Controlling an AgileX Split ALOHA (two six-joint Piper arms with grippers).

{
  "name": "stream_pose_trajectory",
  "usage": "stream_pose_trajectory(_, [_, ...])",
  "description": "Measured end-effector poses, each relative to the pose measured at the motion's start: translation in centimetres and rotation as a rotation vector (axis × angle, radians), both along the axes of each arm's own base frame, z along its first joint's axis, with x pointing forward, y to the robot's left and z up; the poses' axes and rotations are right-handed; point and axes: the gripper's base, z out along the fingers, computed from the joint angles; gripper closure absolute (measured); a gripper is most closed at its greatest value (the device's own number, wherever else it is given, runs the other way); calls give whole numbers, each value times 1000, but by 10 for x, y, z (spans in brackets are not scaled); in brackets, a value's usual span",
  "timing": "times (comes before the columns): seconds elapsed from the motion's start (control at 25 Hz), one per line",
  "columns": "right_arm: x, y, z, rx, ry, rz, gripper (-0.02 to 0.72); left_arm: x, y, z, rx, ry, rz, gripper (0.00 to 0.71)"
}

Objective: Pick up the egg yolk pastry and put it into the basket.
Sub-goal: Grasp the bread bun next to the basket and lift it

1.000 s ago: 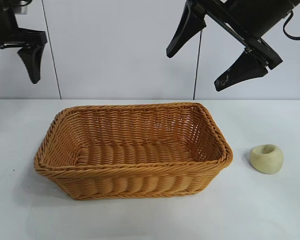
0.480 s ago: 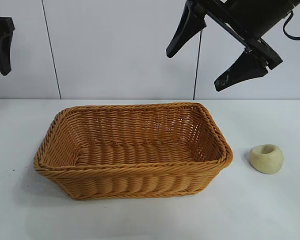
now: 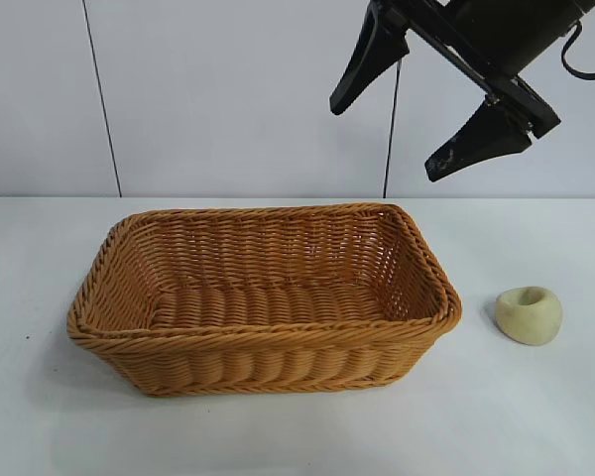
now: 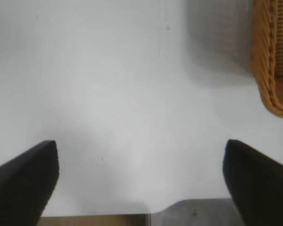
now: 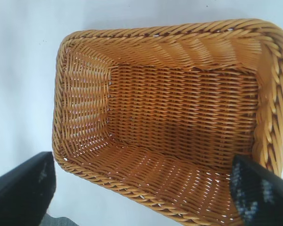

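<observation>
**Observer:** Basket first, since it sat nearest the camera. What did you have?

**Operator:** I saw the basket [image 3: 263,297] on the white table [image 3: 40,426], orange-brown wicker with a braided rim. The right wrist view looked straight down into it and nothing lay inside.

**Observer:** And the pastry?

**Operator:** The egg yolk pastry [image 3: 529,315] rested on the table to the right of the basket, near its right end but not touching it, dimple up.

**Observer:** Grippers?

**Operator:** Farther back, I held the right gripper [image 3: 428,117] high above the basket's right end, its fingers spread wide with nothing between them. The left gripper [image 4: 141,183] was outside the exterior view. Its own camera showed its fingers wide apart over bare table, with a basket corner off to one side.

**Observer:** Any writing or labels?

**Operator:** I could read none anywhere.
</observation>
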Motion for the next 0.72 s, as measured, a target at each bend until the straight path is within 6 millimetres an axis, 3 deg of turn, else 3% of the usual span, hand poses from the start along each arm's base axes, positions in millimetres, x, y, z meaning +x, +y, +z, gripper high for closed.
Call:
stream_pose_trajectory(0.16, [0,0,0,0,0,0,10,-51,2,-5,-2,-35,0,14])
stream_pose_trajectory(0.2, [0,0,0,0,0,0,10,-51,2,-5,-2,-35,0,14])
stream_pose_trajectory(0.36, [0,0,0,-1,0,0,10,-91,4,-17,-5,-109,1,14])
stream_pose_trajectory(0.6, [0,0,0,-1,0,0,10,-146,6,-51,-13,-281,3,14])
stream_pose_trajectory(0.72, [0,0,0,-1,2,2,10,-163,7,-51,-17,-366,3,14])
